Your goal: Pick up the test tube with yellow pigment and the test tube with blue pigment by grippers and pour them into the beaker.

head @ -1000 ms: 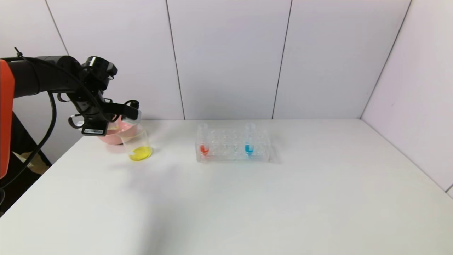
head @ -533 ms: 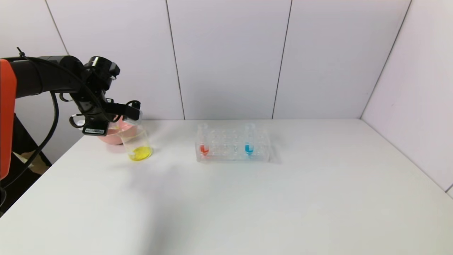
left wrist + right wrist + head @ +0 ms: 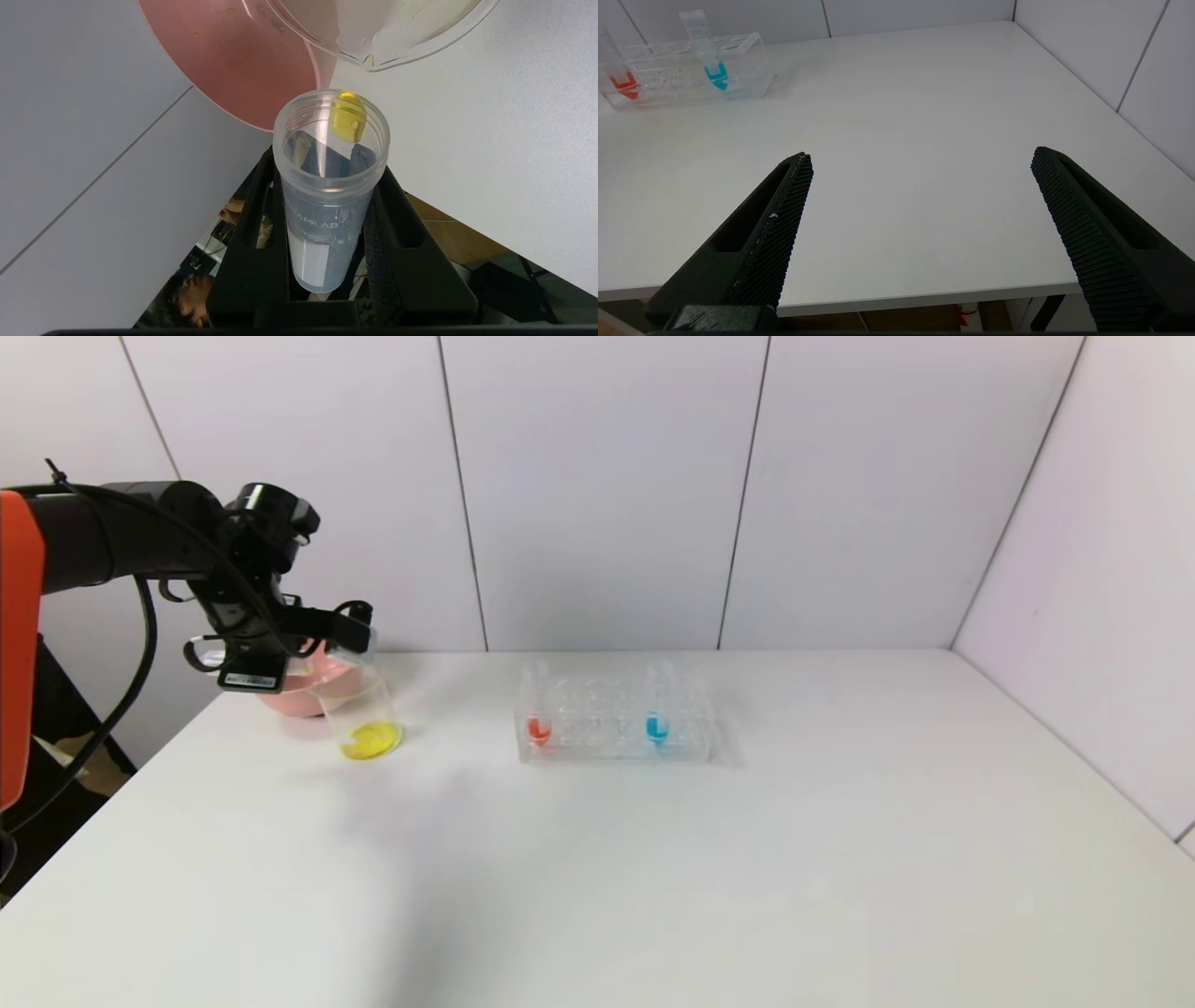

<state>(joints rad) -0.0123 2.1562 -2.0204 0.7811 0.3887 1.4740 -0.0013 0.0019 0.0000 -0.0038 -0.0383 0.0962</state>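
Above the beaker (image 3: 366, 714) rim, left hand (image 3: 347, 633) with the test tube with yellow pigment (image 3: 329, 186).

Head view: right arm is not seen at all. Left gripper (image 3: 350, 633) is clearly seen; the held test tube with yellow pigment (image 3: 359, 642) is barely made out at upper left. Pink bowl (image 3: 303, 691) is largely hidden behind gripper and beaker (image 3: 364, 714). Left wrist view: beaker (image 3: 378, 32) and bowl (image 3: 233, 60) are cut off by the top edge.
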